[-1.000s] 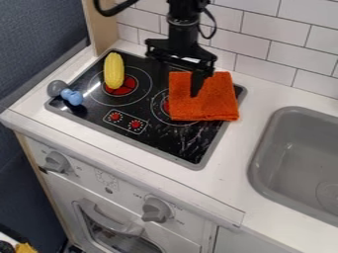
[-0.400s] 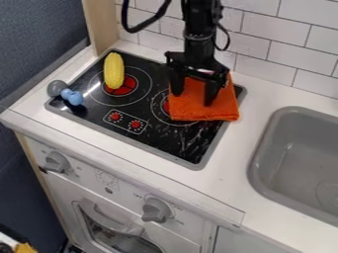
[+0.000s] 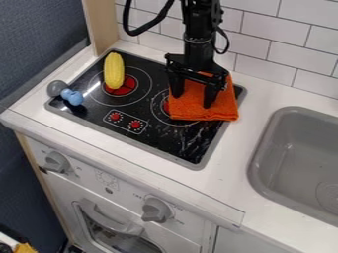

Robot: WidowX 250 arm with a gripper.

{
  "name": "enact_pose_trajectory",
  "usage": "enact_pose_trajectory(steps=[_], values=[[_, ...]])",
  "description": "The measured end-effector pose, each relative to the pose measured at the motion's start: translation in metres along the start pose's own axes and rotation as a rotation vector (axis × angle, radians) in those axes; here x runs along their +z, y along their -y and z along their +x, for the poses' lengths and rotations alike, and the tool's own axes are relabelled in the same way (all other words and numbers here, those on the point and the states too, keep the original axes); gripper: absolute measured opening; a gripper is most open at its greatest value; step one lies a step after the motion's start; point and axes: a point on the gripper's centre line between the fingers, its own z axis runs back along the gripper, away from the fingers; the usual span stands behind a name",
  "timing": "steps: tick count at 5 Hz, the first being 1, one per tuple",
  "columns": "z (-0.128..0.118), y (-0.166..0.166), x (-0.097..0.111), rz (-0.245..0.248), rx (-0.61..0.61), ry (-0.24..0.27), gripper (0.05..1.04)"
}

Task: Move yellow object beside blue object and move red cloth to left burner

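Black stovetop (image 3: 168, 141) carries the red cloth (image 3: 225, 109), partly over one burner. Your end effector (image 3: 192, 98) is spread at the cloth. Expect light, limp fabric; pinch a central fold. Yellow corn (image 3: 113, 71) overlaps the other burner; relocate it first.

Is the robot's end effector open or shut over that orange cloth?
Open. The end effector has its two fingers well apart, and part of the orange cloth shows between them.

I count one corn (image 3: 113, 70), one cloth (image 3: 187, 109), one blue toy (image 3: 75, 98), one sink (image 3: 276, 158), one hob (image 3: 183, 142), two burners (image 3: 129, 85), two grey knobs (image 3: 156, 210).
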Motion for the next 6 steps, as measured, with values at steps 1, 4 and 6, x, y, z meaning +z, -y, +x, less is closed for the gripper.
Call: enact_pose_trajectory(steps=[1, 4, 6], values=[[-0.005, -0.021, -0.002, 0.002, 0.072, -0.005, 1.001], [-0.002, -0.102, -0.003, 0.022, 0.291, -0.024, 1.001], [0.002, -0.139, -0.005, 0.028, 0.391, -0.041, 1.001]])
